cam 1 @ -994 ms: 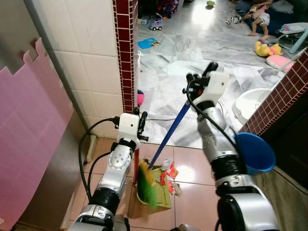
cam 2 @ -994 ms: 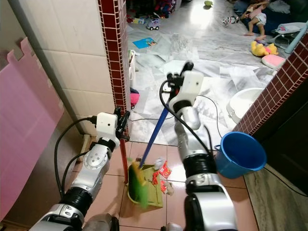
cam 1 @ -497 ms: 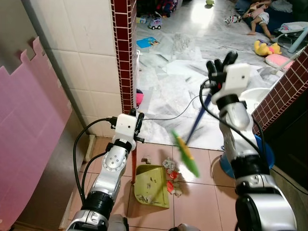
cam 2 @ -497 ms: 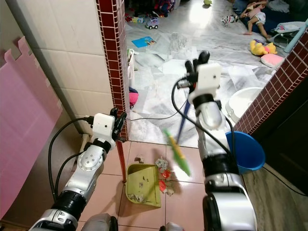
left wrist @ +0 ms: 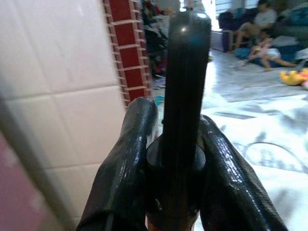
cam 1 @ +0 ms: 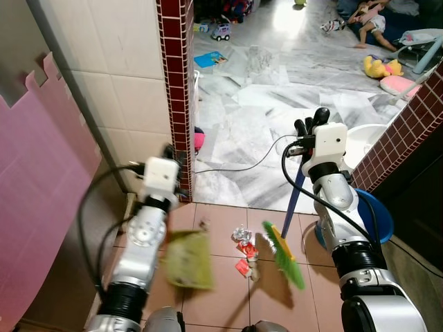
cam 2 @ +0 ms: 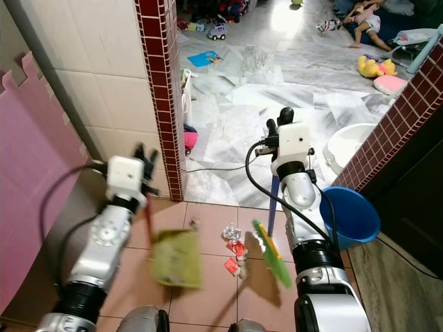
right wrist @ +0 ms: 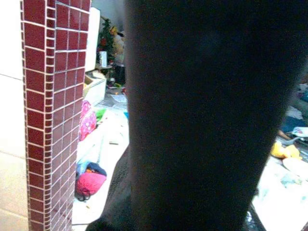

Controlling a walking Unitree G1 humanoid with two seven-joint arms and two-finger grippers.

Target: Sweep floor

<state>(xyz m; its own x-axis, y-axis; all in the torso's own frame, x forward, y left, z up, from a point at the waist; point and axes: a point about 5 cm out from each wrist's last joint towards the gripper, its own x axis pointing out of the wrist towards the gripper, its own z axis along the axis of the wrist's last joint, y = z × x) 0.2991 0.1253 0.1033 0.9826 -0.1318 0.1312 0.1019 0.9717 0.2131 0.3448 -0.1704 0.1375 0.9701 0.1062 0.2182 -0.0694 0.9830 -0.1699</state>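
The left gripper (left wrist: 174, 159) is clamped on the black top of the dustpan handle (left wrist: 185, 86), its fingers (left wrist: 126, 163) pressed to either side. Below it the yellow-green dustpan (cam 1: 187, 258) hangs blurred, lifted off the pink tiles near the pink mat (cam 1: 34, 200) and the brick pillar (cam 1: 176, 90).

The right gripper (cam 1: 310, 128) holds the top of the blue broom handle (cam 1: 293, 197); how tightly its fingers close I cannot tell, since the wrist view is blocked by a dark shape. The green broom head (cam 1: 284, 245) rests low on the tiles, just beside the blue bucket (cam 1: 377, 221).

Between pan and broom a small heap of scraps (cam 1: 243, 250), red and pale wrappers, lies on the floor. So the litter is gathered in one place but appears not to be in the pan; scooping it up looks like what remains. Beyond the threshold the marble floor (cam 1: 242, 131) is strewn with toys, unswept.
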